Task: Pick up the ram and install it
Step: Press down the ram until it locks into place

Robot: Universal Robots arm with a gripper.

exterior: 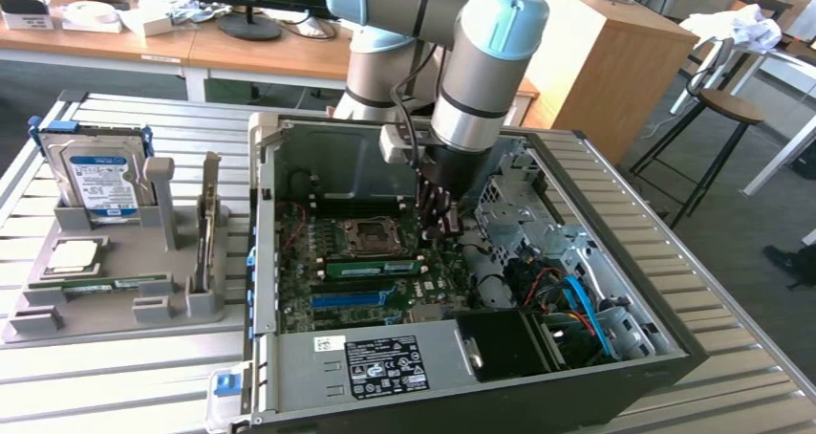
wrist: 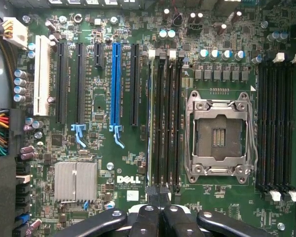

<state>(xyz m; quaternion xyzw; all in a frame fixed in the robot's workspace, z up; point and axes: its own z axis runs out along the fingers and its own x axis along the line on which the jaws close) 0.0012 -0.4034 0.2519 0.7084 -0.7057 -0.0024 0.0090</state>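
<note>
Hand (exterior: 442,226) hangs inside the open computer case (exterior: 663,343), its fingers (wrist: 160,217) pressed together and holding nothing, poised right over the motherboard (wrist: 103,148) by the bank of memory slots (wrist: 165,118) beside the empty CPU socket (wrist: 219,136). In the exterior view the ram (exterior: 374,267) lies seated in that bank, and in the wrist view a thin green edge stands in the outermost slot of the 4. Judging from this, the stick is already installed and little seems left.
</note>
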